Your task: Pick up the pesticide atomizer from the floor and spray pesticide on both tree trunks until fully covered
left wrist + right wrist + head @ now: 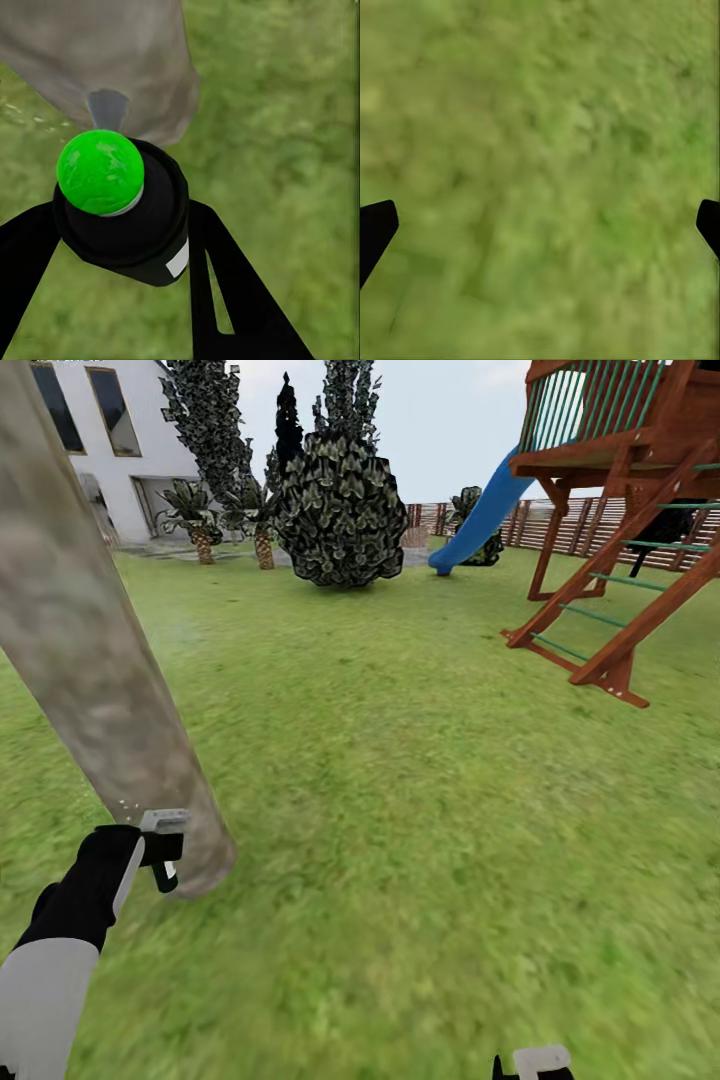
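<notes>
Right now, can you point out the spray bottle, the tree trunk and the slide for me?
bottle (124, 225), left wrist view, on its dark body below the green top.
trunk (90, 660), head view, on the bark halfway up.
slide (480, 520), head view, on the blue chute.

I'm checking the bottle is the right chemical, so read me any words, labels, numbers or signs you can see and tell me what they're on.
No readable text in these pictures.
Atomizer held in the left end effector: a small white label patch shows on its dark body, but it is blank or too small to read.
Green cap on the atomizer: no marking.
Tree trunk, playset, slide, house: no signs or lettering.
</notes>
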You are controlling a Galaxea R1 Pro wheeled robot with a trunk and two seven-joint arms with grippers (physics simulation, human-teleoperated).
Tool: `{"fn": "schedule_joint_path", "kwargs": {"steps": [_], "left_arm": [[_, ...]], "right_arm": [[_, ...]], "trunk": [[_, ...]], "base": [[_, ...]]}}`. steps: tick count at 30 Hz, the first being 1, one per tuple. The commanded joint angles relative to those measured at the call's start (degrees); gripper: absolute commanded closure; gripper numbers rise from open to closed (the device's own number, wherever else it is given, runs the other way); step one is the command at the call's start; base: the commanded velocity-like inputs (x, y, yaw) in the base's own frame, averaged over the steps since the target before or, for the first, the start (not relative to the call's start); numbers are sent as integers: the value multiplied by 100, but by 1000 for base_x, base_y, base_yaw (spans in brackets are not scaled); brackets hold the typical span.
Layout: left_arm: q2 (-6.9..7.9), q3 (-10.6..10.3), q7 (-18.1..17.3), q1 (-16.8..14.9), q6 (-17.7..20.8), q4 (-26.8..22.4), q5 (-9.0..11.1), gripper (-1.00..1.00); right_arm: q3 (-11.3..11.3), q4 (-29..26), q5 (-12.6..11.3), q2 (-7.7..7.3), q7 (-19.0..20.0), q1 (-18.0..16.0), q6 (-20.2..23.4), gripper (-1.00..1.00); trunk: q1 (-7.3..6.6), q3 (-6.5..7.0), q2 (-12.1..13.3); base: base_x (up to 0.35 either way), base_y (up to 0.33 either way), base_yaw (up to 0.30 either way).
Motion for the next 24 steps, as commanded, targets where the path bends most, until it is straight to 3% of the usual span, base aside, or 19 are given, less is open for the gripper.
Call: {"fn": "schedule_joint_path", "kwargs": {"steps": [1, 6, 13, 15, 19, 23, 24], "left_arm": [[5, 21, -56, -8, 23, -2, -61, 100], [84, 35, -47, 32, 13, 42, -98, 100], [98, 54, 21, 571, -79, 357, -105, 100], [103, 436, 43, 608, -163, 379, -140, 100], [131, 569, 70, 610, -196, 380, -155, 100], [524, 617, 76, 616, -200, 386, -148, 100], [557, 613, 76, 618, -198, 388, -145, 100]], "right_arm": [[-44, 2, 59, 3, -22, -3, -13, -100], [-44, 2, 60, 3, -22, -3, -16, -100], [-52, 0, 57, 0, -22, -3, -16, -100], [-53, -6, 60, -5, -22, -3, -16, -100], [-55, -7, 60, -6, -22, -3, -16, -100], [-54, -5, 52, 2, -22, -3, -16, -100], [-58, -6, 52, 3, -22, -3, -16, -100]], "trunk": [[1, -5, -2], [1, -5, -2], [1, -5, -2], [1, -5, -2], [1, -5, -2], [1, -5, -2], [1, -5, -2]], "base": [[193, -233, 231], [198, -230, 272], [215, -212, 155], [241, -176, 2], [132, -80, 0], [5, -3, 0], [0, 0, 89]]}}
